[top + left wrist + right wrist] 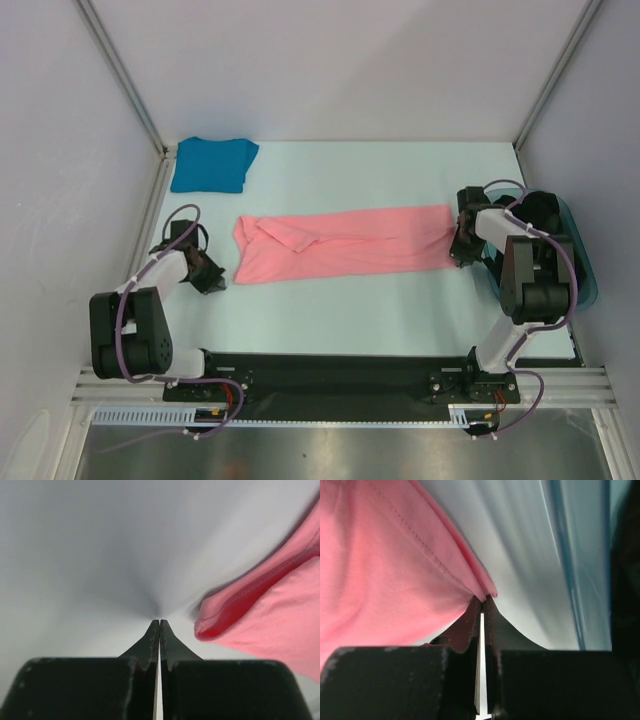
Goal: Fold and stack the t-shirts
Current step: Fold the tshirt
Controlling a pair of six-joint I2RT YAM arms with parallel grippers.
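Pale mint tabletop, boxed in by plain white walls, is being used as the folding ground, and the salmon-pink soft fabric t-shirt is being shown stretched across its middle as one long band, sides already turned in. At its right end the hem is being pinched between the fingers of the right gripper, a hold that looks meant for carrying that end over toward the other. The left gripper is being held low at the band's left end, its fingers pressed together on nothing. In the left wrist view the rolled pink edge is being seen just beside the tips, apart from them, so that end is judged not yet secured. The bright teal-blue fabric t-shirt is being shown folded in the far left corner, likely as the base of the stack. The translucent teal plastic tub is being seen under the right arm, out of play.
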